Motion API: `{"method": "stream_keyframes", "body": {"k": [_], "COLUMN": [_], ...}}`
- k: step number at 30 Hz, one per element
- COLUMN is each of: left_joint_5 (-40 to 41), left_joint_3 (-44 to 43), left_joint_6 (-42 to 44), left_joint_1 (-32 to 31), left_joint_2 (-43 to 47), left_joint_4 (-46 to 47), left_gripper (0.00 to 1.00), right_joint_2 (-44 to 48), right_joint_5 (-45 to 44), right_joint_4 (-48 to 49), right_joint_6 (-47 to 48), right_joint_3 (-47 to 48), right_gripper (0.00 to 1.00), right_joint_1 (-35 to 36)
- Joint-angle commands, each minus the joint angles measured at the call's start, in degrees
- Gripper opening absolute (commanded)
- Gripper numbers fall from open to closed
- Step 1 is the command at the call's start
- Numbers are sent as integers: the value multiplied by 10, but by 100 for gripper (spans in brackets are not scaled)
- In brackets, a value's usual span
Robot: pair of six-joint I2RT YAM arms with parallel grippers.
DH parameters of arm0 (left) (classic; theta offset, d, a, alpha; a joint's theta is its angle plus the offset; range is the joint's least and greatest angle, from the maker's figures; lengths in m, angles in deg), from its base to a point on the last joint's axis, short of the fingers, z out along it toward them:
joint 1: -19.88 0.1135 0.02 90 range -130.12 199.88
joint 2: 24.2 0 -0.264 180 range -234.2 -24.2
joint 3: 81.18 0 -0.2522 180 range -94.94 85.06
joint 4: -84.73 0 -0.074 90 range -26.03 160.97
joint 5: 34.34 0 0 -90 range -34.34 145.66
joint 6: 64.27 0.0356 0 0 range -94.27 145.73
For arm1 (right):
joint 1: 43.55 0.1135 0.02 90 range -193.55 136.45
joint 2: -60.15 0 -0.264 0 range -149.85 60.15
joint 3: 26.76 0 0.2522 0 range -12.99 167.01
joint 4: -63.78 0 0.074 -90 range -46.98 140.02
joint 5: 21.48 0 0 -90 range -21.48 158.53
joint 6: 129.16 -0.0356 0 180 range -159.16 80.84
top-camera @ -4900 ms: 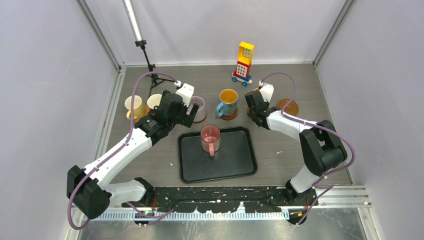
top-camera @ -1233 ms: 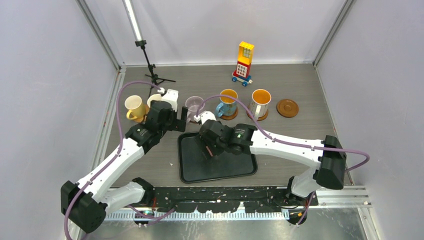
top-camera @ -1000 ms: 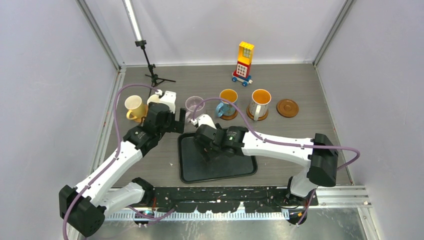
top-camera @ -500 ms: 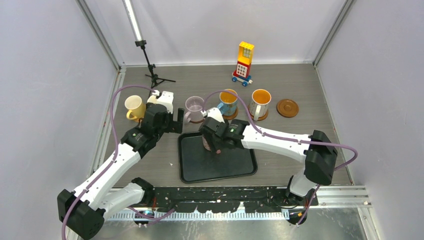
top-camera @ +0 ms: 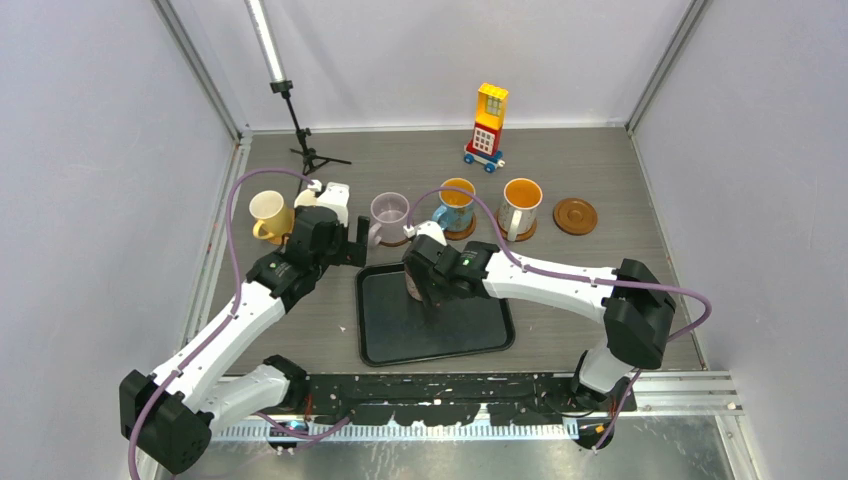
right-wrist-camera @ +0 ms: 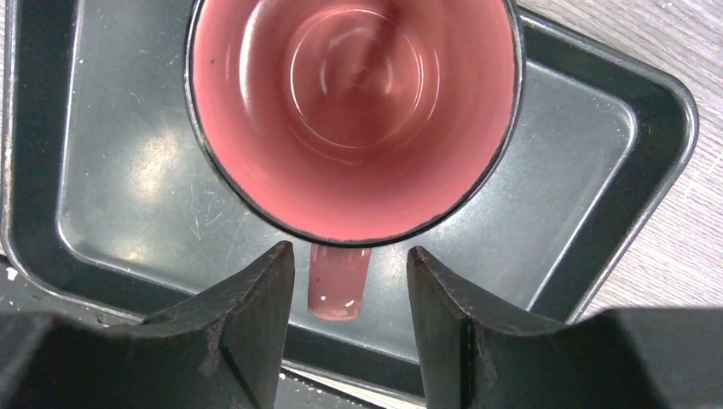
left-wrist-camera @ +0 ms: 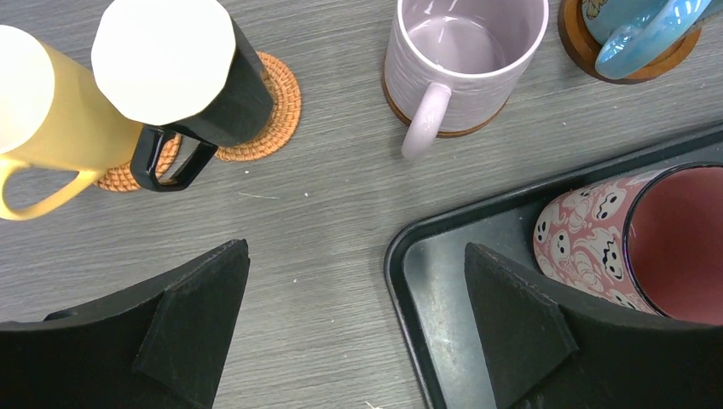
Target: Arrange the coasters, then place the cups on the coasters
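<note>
Nearest me, the black tray (top-camera: 372, 342) is lying on the worktop (top-camera: 560, 320) with the pink mug (right-wrist-camera: 354, 102) standing upright in its far half, in the same spot as about five seconds ago. My right end effector (right-wrist-camera: 349, 256) is hanging over that mug now. Back then it was away at the far right by the whitish mug, and a second ago it was already over the tray. Its jaws are partly open, straddling the mug's handle (right-wrist-camera: 339, 288) with a gap on each side, gripping nothing.

Just left of the tray, my left end effector (left-wrist-camera: 355, 251) is hovering with jaws spread wide and empty. It has backed off the lilac mug (top-camera: 389, 212), which it was hovering beside earlier.

Farther out, the lilac mug, the blue mug (top-camera: 455, 203) and the whitish mug (top-camera: 521, 203) are each sitting on a coaster, and one bare coaster (top-camera: 575, 215) is lying at the right end. At the left, a cream mug (top-camera: 268, 215) is standing on a coaster too.

At the back are a toy block tower (top-camera: 488, 125) and a light stand (top-camera: 300, 140).
</note>
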Motion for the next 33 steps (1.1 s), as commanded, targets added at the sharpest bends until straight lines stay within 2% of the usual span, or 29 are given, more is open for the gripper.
{"method": "stream_keyframes", "body": {"k": [1,8,16,22,26,27,33], "left_joint_5": [-1,-2,-1,-1,-2,-3,-2], "left_joint_3": [-8,-4,0,1,-1,-3,-10], "left_joint_6": [-13,-19,-18,-17,-17,-15,-5], "left_joint_1": [3,4,5,6,5,5,5], "left_joint_2": [-4,-5,-5,-6,-8,-9,-16], "left_joint_4": [21,21,24,23,22,22,22], "left_gripper": [100,100,100,100,100,100,100], "right_joint_2": [-6,-18,-26,-17,2,8,49], "right_joint_5": [-6,14,18,10,6,5,-1], "right_joint_4": [42,76,96,83,69,66,68], "right_joint_6": [-1,5,22,21,21,21,53], "right_joint_3": [-7,-17,-24,-31,-27,-25,-8], "right_gripper": [55,52,44,27,3,0,0], "right_joint_1": [-10,-35,-43,-44,-44,-44,-44]}}
